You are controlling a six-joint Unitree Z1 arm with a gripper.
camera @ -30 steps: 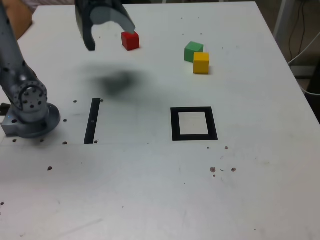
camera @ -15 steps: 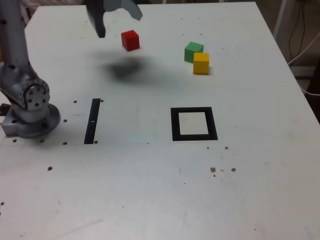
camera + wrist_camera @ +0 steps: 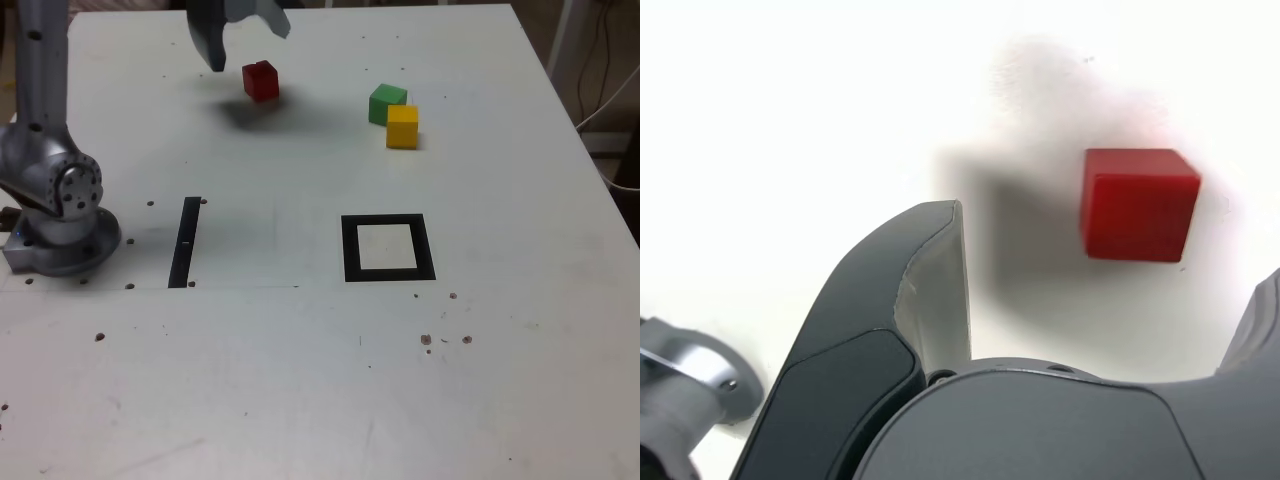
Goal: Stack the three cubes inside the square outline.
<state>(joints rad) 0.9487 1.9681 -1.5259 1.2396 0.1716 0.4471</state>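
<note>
Moved closer over the red cube, gripper spread wide at its 11 o'clock, empty; probably first pick, square outline unfilled.

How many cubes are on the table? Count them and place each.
3. The red cube sits alone near the far edge, by the open gripper. The green cube and yellow cube touch, further toward the exterior view's right. None looks hidden.

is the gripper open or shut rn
Open. In the wrist view the gripper has its jaws spread wide with nothing between them; the red cube lies on the table ahead, untouched.
</note>
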